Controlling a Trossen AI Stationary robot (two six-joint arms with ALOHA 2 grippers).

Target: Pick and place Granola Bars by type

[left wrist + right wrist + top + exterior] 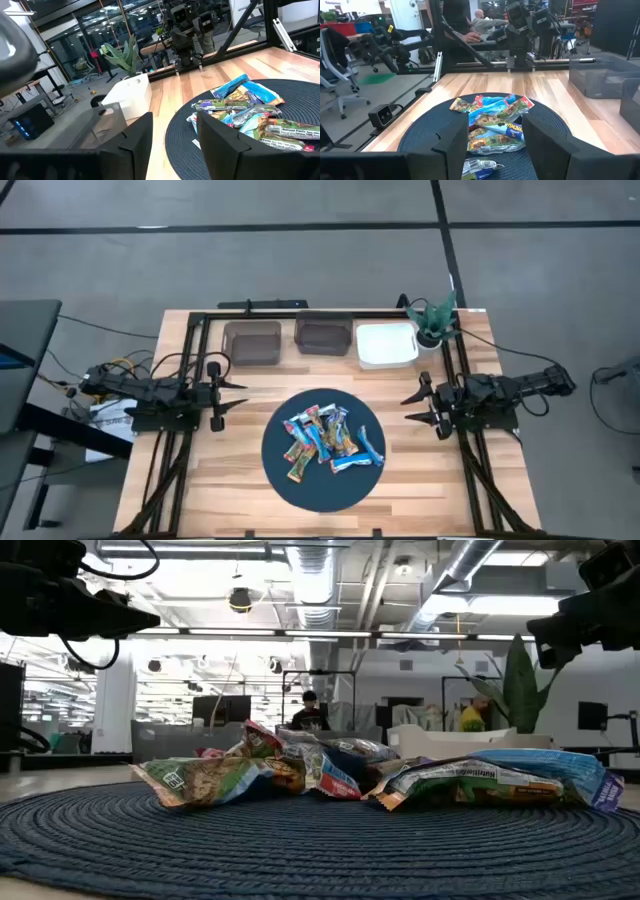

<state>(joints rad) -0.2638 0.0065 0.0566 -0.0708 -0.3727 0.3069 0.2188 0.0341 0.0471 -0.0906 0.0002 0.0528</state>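
Lying heaped: Granola Bars (325, 440), mat (285, 485).

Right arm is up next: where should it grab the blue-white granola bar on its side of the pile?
Take the blue-white granola bar across its narrow width, near the end pointing to the right pincer. It lies flat at the pile's edge on the round mat, so come straight down from above; that end touches the neighbouring blue bar.

A heap of granola bars (370, 772) in shiny wrappers lies on a dark blue woven mat (300, 850) that fills the foreground. A green-brown bar (205, 780) sits at one end, a blue-white one (555, 772) at the other. Dark arm parts show in both upper corners. Behind stand a white bin (445, 740), a plant (520, 690), and a seated person (310, 712).
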